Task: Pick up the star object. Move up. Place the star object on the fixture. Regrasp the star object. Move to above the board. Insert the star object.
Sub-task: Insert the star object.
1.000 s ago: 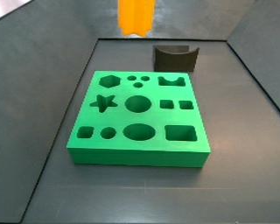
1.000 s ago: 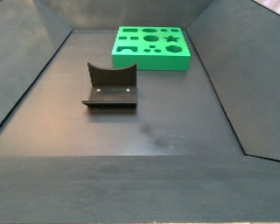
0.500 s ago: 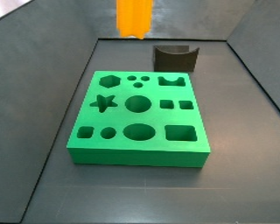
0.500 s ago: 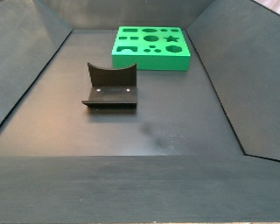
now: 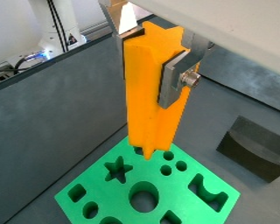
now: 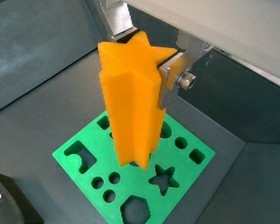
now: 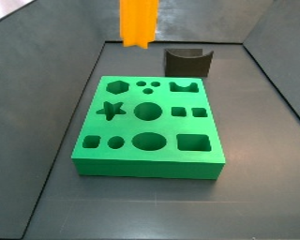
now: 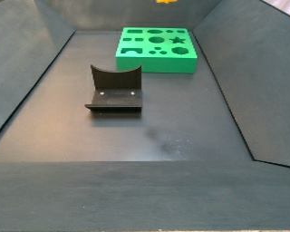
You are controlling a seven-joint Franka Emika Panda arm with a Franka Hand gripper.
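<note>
Hand [image 5: 154, 61] up high over the green board [image 5: 154, 188], clamped on the star object [image 5: 150, 87]. Both wrist views show the orange star-section prism hanging upright between the silver finger plates [image 5: 178, 77], its lower end clear of the board and not touching it. In a wrist view the piece [image 6: 133, 105] hangs over the board [image 6: 136, 179] with the star-shaped hole [image 6: 164, 179] just beside its lower tip, not directly beneath as far as can be told.

In a side view only the lower part of the star object [image 7: 139, 23] shows at the frame top, well above the board [image 7: 149, 127]; the hand itself is cut off there. Star hole [image 7: 110, 110] sits on the board's left column, between the hexagon hole and a small square hole. In a side view a sliver of orange [image 8: 167, 2] shows at the top edge above the board [image 8: 159, 48].

Fixture [image 8: 113, 89] stands empty on the dark surface [image 8: 159, 136], apart from the board; also seen behind the board [image 7: 187, 62] and in a wrist view [image 5: 262, 147].
</note>
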